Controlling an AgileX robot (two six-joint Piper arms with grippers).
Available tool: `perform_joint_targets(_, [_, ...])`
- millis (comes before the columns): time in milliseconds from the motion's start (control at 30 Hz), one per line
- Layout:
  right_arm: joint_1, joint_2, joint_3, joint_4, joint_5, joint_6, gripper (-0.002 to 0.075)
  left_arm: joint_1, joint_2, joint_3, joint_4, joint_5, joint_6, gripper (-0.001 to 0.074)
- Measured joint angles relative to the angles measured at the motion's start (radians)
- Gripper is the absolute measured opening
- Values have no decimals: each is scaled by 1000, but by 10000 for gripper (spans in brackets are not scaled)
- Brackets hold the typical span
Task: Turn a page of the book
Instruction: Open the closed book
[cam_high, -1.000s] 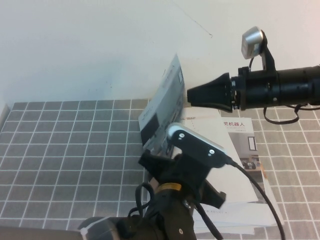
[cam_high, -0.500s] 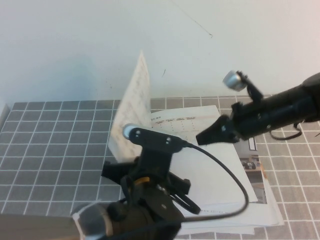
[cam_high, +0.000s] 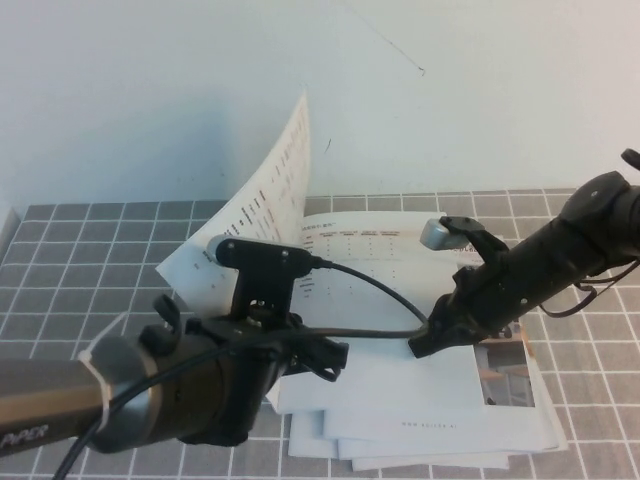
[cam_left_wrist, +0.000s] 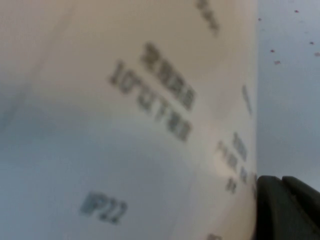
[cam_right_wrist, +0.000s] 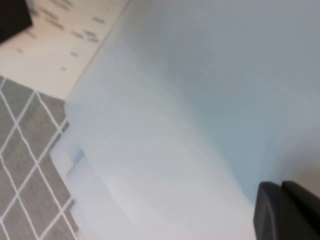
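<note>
**A:** Where is the book (cam_high: 420, 300) sitting?

**B:** It is lying open on the grey tiled table (cam_high: 80, 260), toward the right of the middle, on top of a fanned stack of spare booklets (cam_high: 420, 445). Their white edges are sticking out along the near side.

**A:** And the page (cam_high: 272, 190)?

**B:** It is standing up off the book, curving away toward the pale wall (cam_high: 150, 90), with its printed table text facing right. Its lower part is dropping behind the left arm's camera mount.

**A:** What is the left hand (cam_high: 315, 355) doing?

**B:** It is hanging low over the near left part of the book, right at the foot of the lifted page. In the left wrist view the page is filling nearly everything, with two dark fingertips (cam_left_wrist: 287, 207) showing at the edge. That hand is closed together, but I cannot tell whether it is pinching the paper.

**A:** And the right hand (cam_high: 425, 345)?

**B:** It is reaching in from the right, with its tip pointing down at the open right-hand leaf near the book's middle. Its fingers are closed together. I cannot tell whether it is touching the paper.
</note>
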Motion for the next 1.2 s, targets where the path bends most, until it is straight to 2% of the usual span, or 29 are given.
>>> perform_joint_targets(167, [4, -12, -9, -100, -2, 110, 0, 52, 0, 0, 0, 14, -11, -4])
perform_joint_targets(367, [5, -37, -12, -169, -7, 137, 0, 74, 0, 0, 0, 27, -11, -4])
perform_joint_targets(733, [5, -117, -5, -412, -20, 226, -1, 74, 0, 5, 6, 178, -2, -4])
perform_joint_targets(967, [5, -117, -3, -550, -20, 325, -1, 77, 0, 39, 12, 174, -2, -4])
perform_joint_targets(1200, [5, -149, 1, -564, -20, 352, -1, 82, 0, 119, 18, 185, -35, -4])
